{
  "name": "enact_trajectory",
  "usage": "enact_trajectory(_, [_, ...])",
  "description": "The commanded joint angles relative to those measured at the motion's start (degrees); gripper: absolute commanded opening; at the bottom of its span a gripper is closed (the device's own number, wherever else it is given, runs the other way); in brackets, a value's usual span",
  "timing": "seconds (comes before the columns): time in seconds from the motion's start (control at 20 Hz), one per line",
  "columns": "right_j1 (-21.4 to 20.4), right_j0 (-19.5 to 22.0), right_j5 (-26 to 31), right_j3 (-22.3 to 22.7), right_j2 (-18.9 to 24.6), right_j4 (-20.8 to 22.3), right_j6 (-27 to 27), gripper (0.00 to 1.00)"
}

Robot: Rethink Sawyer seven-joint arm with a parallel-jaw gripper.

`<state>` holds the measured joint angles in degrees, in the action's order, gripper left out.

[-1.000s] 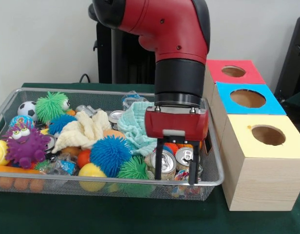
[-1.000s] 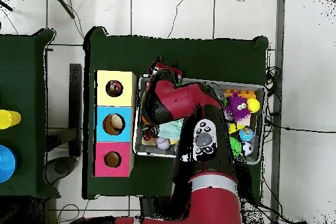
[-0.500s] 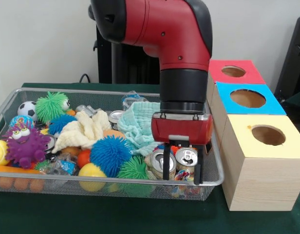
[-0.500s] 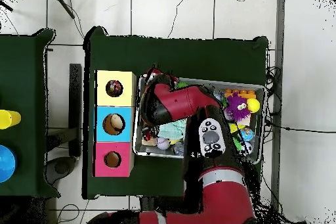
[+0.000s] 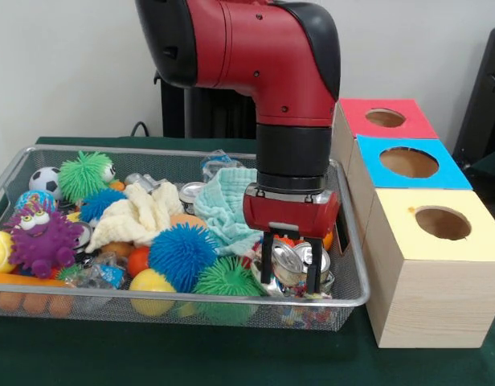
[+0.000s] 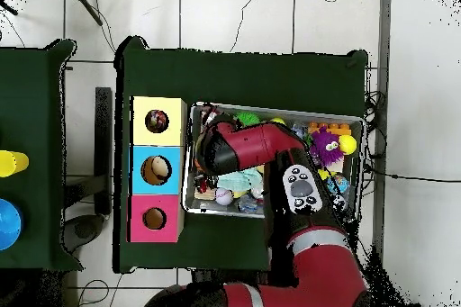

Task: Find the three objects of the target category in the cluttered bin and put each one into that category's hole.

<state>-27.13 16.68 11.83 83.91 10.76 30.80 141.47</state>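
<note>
In the front view my gripper (image 5: 289, 277) hangs low in the right front corner of the wire bin (image 5: 183, 299). Its two black fingers (image 5: 266, 265) are open around a silver drink can (image 5: 285, 260), which sits tilted between them. A second can (image 5: 319, 259) lies just behind the right finger, and a third can (image 5: 190, 191) shows farther back beside the mint cloth (image 5: 225, 205). In the overhead view the red arm (image 6: 252, 146) covers the gripper and the cans. Three boxes with holes stand beside the bin: yellow (image 5: 443, 223), blue (image 5: 408, 162) and red (image 5: 385, 118).
The bin is packed with spiky rubber balls (image 5: 182, 253), a purple monster toy (image 5: 40, 235), a cream cloth (image 5: 139, 213), a small football (image 5: 44, 180) and orange blocks (image 5: 26, 301). From above, the boxes (image 6: 158, 170) line the bin's left side on the green table (image 6: 243, 69).
The gripper has shifted slightly left and its fingers are still open around one can, which now sits tilted between them. The arm's upper links have swung over the bin.
</note>
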Motion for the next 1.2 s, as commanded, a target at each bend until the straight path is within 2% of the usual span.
enact_trajectory(0.05, [1.45,2.31,9.10,4.43,7.48,-0.75,-7.44,1.00])
enact_trajectory(0.35, [2.03,2.67,10.69,3.94,8.43,0.04,-8.17,1.00])
enact_trajectory(0.65, [2.24,1.81,9.53,2.94,8.01,1.75,-8.08,1.00])
enact_trajectory(0.9, [1.60,0.24,5.37,1.69,6.51,4.03,-6.80,1.00])
enact_trajectory(1.05, [0.90,-3.11,0.02,-1.28,2.77,7.87,-4.82,1.00])
enact_trajectory(1.2, [0.77,-4.91,-3.56,-3.31,0.61,9.35,-2.63,1.00])
